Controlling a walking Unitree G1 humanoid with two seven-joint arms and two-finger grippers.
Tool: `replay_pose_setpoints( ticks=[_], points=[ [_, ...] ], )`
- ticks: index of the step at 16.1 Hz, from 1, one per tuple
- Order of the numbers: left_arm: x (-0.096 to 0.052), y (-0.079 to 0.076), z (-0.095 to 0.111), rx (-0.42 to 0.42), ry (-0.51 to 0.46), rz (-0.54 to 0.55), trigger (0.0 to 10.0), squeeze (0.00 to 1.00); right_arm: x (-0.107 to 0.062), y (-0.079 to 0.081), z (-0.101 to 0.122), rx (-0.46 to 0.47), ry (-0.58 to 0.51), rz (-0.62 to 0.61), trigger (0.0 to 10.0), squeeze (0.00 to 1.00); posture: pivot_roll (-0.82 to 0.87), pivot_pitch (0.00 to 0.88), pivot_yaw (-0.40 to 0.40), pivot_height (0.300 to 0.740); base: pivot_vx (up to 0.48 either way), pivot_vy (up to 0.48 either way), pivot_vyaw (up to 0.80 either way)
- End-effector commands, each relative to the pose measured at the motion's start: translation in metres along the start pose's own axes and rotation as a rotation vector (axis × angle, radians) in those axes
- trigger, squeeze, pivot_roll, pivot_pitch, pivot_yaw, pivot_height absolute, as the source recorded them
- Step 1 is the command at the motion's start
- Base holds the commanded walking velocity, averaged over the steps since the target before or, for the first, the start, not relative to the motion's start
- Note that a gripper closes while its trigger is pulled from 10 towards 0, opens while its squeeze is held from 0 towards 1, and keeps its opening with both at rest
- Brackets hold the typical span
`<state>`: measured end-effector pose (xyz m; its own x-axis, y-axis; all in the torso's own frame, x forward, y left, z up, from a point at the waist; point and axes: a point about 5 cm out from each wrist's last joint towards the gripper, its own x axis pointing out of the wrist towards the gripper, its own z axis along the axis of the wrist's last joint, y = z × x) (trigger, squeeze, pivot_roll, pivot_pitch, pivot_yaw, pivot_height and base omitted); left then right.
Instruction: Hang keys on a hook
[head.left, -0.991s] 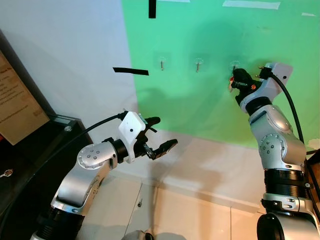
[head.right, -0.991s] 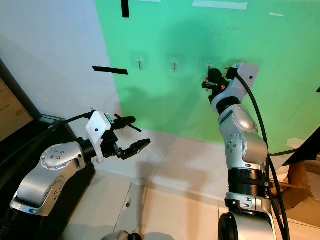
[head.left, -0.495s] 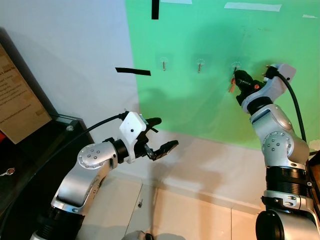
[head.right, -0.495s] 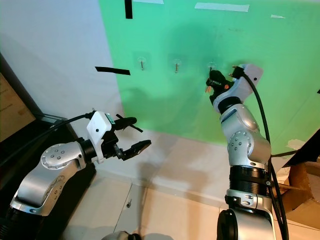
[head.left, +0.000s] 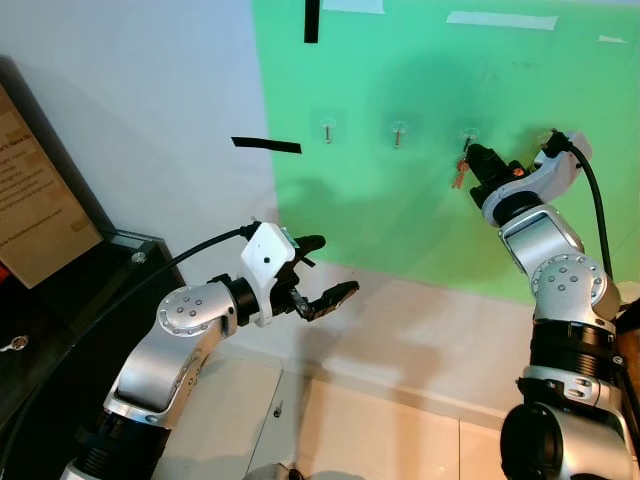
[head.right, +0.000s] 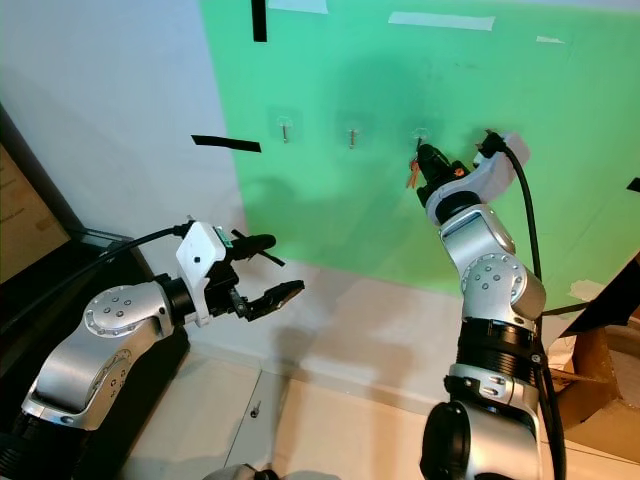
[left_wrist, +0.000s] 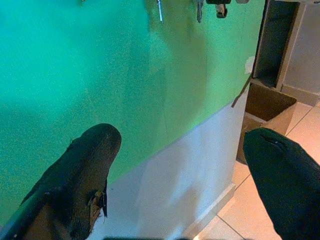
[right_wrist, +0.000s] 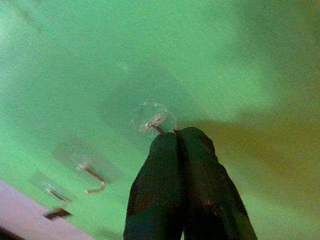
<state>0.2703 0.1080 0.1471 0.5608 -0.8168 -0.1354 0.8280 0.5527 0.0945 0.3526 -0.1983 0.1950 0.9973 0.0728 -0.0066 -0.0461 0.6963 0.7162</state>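
Keys (head.left: 459, 176) hang just below the right hook (head.left: 468, 136), at 9 o'clock of the right gripper (head.left: 476, 160), whose fingers (right_wrist: 180, 185) are pressed together beside that hook. The left gripper (head.left: 325, 270) hovers, fingers spread wide, before the green wall (head.left: 420, 60).

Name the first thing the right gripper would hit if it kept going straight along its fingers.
The right gripper, fingers shut beside the keys, points at the third hook on the green wall. It would likely meet that hook first, though depth is unclear.
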Motion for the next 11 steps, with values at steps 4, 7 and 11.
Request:
replay_pose_setpoints(
  ticks=[4, 7, 11],
  points=[
    [-0.002, -0.001, 0.005, 0.015, -0.007, -0.016, 10.0, 0.00, -0.010, -0.031, -0.010, 0.179, 0.054, -0.127, 10.0, 0.00, -0.08, 0.000, 0.074, 0.740, 0.000, 0.000, 0.00],
    [-0.003, -0.001, 0.004, 0.023, -0.002, -0.014, 10.0, 0.00, -0.015, -0.029, -0.021, -0.186, 0.159, -0.131, 10.0, 0.00, -0.08, 0.000, 0.074, 0.740, 0.000, 0.000, 0.00],
    [-0.003, 0.000, 0.005, 0.037, -0.002, -0.007, 10.0, 0.00, -0.015, -0.024, -0.012, -0.349, 0.090, -0.124, 10.0, 0.00, -0.08, 0.000, 0.075, 0.740, 0.000, 0.000, 0.00]
  ],
)
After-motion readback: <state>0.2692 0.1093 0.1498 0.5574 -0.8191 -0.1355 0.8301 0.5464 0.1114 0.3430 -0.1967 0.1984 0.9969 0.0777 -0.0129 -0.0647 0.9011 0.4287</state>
